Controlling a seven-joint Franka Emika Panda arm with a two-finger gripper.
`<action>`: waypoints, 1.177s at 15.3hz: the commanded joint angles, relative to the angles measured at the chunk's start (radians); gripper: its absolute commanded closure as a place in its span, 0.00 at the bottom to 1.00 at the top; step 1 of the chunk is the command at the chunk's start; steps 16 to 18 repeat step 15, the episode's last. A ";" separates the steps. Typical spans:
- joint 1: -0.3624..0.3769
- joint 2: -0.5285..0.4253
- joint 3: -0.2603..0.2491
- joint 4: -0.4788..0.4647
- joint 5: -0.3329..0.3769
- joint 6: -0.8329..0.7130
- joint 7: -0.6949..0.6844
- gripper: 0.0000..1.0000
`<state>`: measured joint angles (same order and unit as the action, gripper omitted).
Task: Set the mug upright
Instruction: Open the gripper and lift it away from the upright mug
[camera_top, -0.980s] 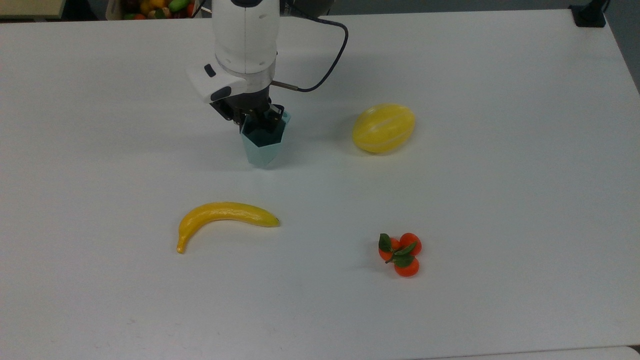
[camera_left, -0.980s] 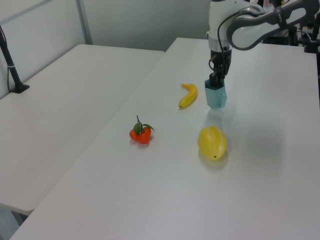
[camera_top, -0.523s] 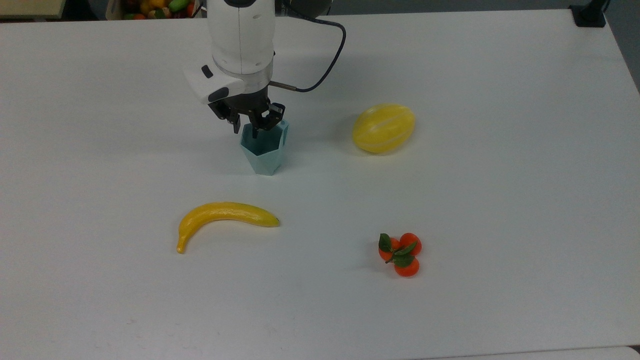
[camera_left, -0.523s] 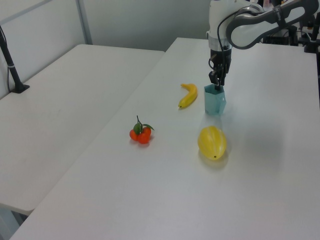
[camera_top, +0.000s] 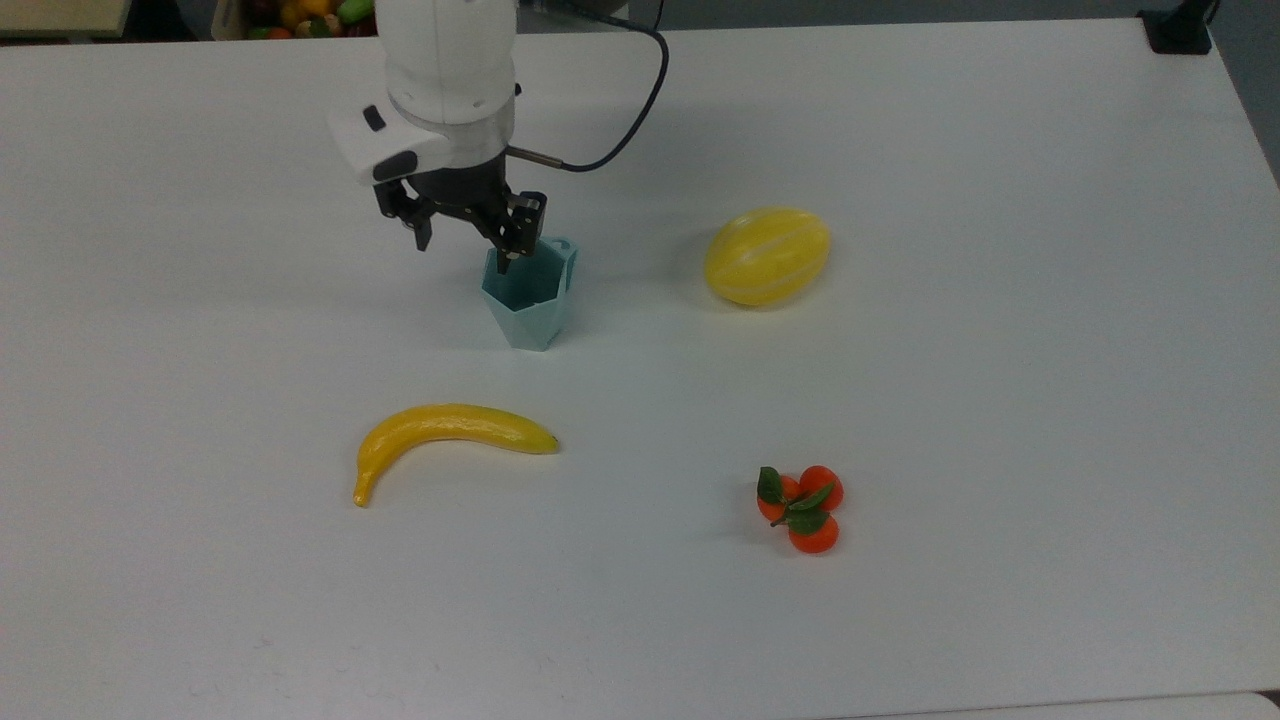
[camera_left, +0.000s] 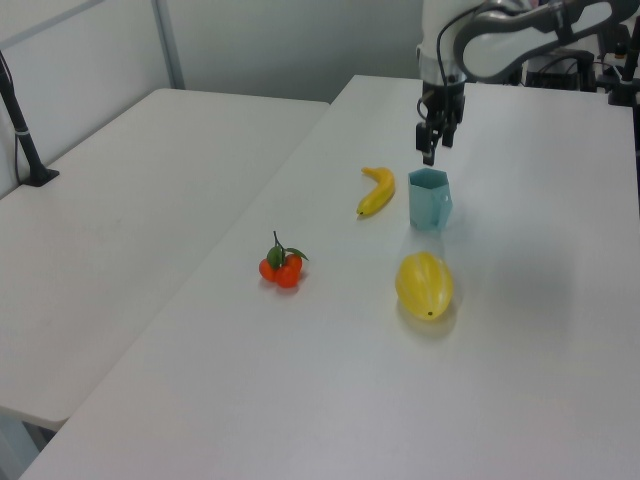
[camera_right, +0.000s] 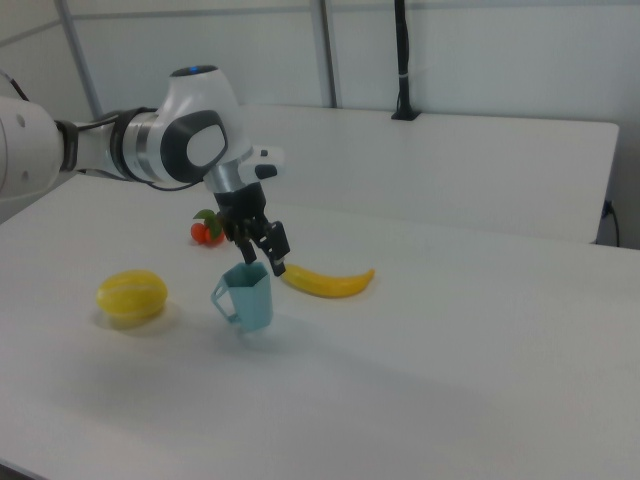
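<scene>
The pale teal faceted mug (camera_top: 528, 300) stands upright on the white table (camera_top: 950, 400), mouth up, with its small handle at the rim toward the top view's right. It also appears as the mug (camera_left: 429, 200) in the left view and the mug (camera_right: 250, 300) in the right view. My gripper (camera_top: 462, 250) hangs open just above the rim, toward the top view's left, with nothing between its fingers. In the side views the gripper (camera_left: 433, 150) (camera_right: 262, 258) is clear of the mug's mouth.
A yellow banana (camera_top: 450, 428) lies in front of the mug. A yellow melon (camera_top: 767, 255) sits to the top view's right, and a cluster of small oranges (camera_top: 803, 508) lies further forward. A box of fruit (camera_top: 310, 15) stands beyond the table's far edge.
My gripper opened, let go of the mug and rose out of its mouth, drifting toward the top view's left. The mug stays standing upright.
</scene>
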<state>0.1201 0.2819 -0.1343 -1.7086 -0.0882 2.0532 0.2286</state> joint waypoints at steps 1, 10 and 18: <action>-0.039 -0.067 -0.008 0.042 0.074 -0.108 -0.025 0.00; -0.220 -0.236 0.013 0.075 0.123 -0.398 -0.319 0.00; -0.227 -0.242 0.016 0.075 0.123 -0.401 -0.308 0.00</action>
